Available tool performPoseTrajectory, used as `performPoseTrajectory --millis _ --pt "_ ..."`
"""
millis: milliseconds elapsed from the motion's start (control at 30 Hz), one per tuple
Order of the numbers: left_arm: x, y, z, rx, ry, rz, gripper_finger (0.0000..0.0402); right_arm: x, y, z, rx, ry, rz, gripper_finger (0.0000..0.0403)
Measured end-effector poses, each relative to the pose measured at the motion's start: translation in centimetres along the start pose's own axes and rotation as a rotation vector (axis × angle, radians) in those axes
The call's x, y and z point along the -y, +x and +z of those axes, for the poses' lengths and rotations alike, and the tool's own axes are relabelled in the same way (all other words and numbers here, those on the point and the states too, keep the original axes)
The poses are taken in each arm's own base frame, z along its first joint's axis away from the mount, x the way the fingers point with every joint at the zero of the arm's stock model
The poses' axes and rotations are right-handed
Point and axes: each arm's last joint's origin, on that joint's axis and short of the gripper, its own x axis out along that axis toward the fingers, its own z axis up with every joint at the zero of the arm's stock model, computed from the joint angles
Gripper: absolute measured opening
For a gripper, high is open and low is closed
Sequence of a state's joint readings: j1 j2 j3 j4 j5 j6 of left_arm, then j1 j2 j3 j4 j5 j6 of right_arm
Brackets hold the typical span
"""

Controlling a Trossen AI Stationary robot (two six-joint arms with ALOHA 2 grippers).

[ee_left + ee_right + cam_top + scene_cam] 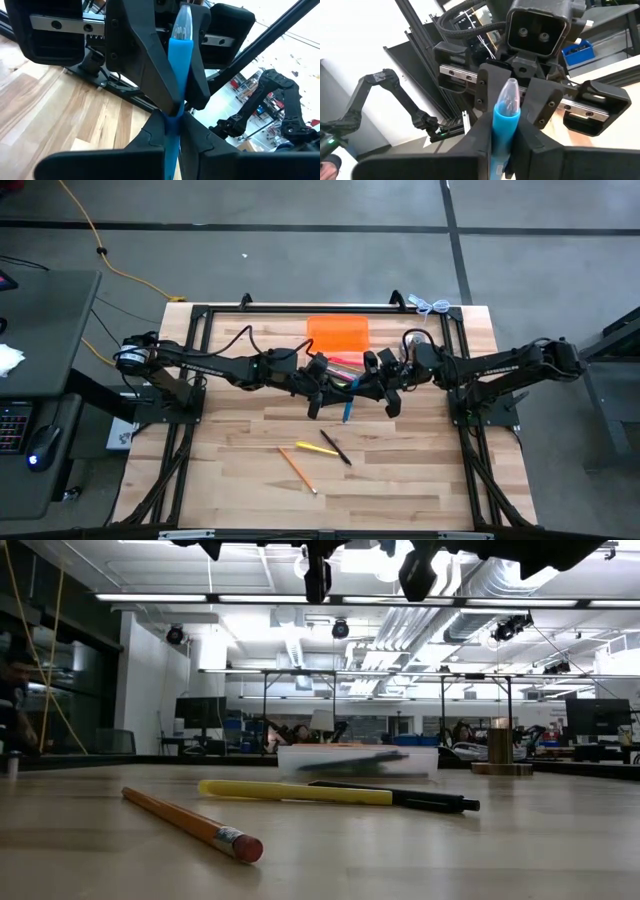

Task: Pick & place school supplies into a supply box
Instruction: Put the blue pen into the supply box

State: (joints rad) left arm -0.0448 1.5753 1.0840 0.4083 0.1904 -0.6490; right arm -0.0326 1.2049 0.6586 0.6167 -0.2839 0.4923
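A blue pen with a clear cap is lifted over the table's middle, between my two grippers, which face each other. My left gripper and my right gripper are both shut on it. The clear supply box stands just beyond them and holds pink items; in the low view a pen leans inside the box. The orange lid lies flat behind the box. A yellow pen, a black pen and an orange pencil lie on the near table. My left gripper pinches the blue pen's barrel between its two fingers, coming level from the table's left, fingers across the pen. The pen is lifted clear. My right gripper pinches the same pen's barrel just under the clear cap, level from the table's right, fingers across it.
A brass bell-shaped object stands at the far right in the low view. A white cable lies at the far right corner. A black frame borders the table. Bare wood lies at the near right.
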Motion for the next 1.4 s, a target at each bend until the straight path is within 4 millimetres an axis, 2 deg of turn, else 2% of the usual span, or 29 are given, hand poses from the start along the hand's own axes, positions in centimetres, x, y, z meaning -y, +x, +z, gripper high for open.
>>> performPoseTrajectory --millis 400,667,1067,1267,1400 --pt "-0.5 0.0 -0.6 -0.049 -0.034 0.067 0.0123 0.2 0.0 0.0 0.007 -0.004 -0.039 0.0018" --pt "-1.9 -0.4 0.1 -0.106 -0.093 0.051 0.0156 0.3 0.0 -0.2 -0.004 0.004 -0.061 0.0018" --pt "-4.9 -1.9 2.1 -0.222 -0.146 -0.079 0.0179 0.8 -0.1 -0.2 -0.018 0.011 -0.090 0.0018" --pt "-6.7 -3.1 2.6 -0.271 -0.191 0.003 0.0179 1.2 -0.2 -0.2 -0.030 0.016 -0.108 0.0018" --pt "-6.6 -4.5 3.3 -0.260 -0.147 0.094 0.0179 1.4 -0.3 -0.2 -0.036 0.019 -0.122 0.0018"
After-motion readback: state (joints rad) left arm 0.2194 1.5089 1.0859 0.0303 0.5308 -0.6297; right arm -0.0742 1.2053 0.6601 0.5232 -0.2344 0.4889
